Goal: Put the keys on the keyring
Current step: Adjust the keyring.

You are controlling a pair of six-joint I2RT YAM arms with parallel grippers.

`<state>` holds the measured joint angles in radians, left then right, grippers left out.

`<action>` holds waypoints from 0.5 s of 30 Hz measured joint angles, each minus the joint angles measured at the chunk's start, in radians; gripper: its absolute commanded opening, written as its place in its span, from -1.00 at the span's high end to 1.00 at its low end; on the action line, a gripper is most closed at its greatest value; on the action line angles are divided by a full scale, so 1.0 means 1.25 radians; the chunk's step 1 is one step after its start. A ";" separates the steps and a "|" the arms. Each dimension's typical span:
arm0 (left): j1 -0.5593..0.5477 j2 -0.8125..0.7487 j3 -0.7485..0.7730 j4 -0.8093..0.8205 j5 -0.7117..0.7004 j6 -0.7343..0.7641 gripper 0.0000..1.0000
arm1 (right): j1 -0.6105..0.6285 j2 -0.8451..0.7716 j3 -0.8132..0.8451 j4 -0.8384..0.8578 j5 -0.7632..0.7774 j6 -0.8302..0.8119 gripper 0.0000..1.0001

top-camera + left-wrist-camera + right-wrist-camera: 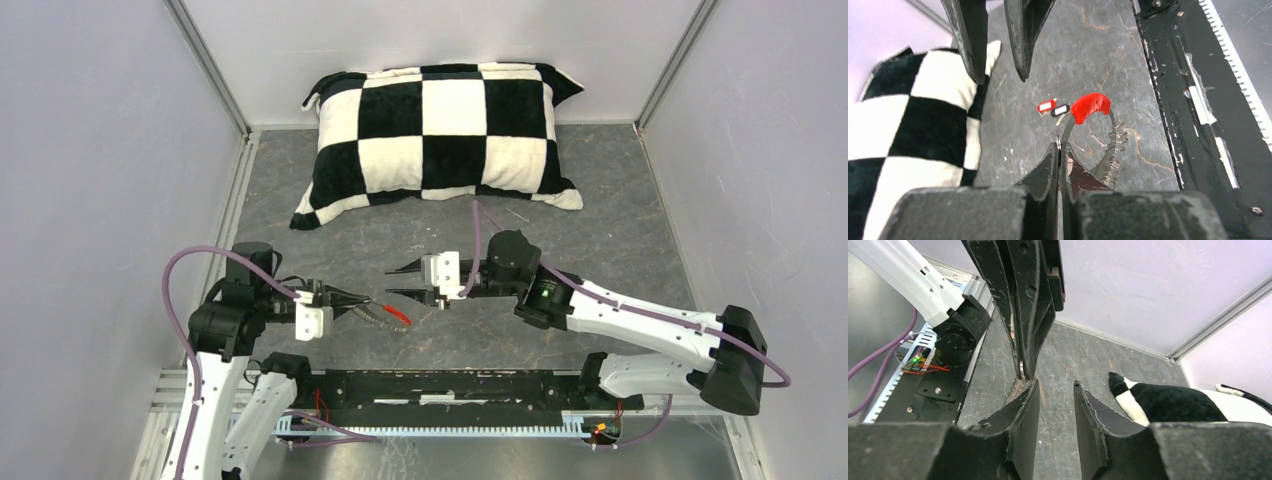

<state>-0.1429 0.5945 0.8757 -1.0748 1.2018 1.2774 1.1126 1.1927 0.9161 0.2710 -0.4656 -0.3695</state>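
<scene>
Here, two robot arms meet over a grey, stone-patterned surface [600,230]. The left gripper [1058,150] is pinched tight on the keyring [1090,106], a thin silvery wire loop with a short red section, held out toward the right gripper [392,282]. The right gripper faces it from close by, its fingers parted a narrow way with nothing between them. Two tiny keys lie on the surface side by side, just beyond the loop: the red key [1047,105] and the black-and-white key [1061,109]. A black-and-white checked pillow [440,130] rests near the back wall, well apart from the arms.
</scene>
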 measured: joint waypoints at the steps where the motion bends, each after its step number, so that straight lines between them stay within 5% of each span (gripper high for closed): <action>1: 0.000 0.000 0.000 0.000 0.015 0.019 0.95 | -0.004 -0.011 -0.012 0.011 -0.003 0.002 0.26; 15: 0.000 0.018 0.072 0.005 0.150 0.156 0.96 | 0.001 -0.016 -0.055 0.102 -0.057 0.026 0.19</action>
<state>-0.1429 0.6167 0.9661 -1.0683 1.3895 1.4727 1.1137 1.1732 0.8478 0.3988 -0.5373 -0.3367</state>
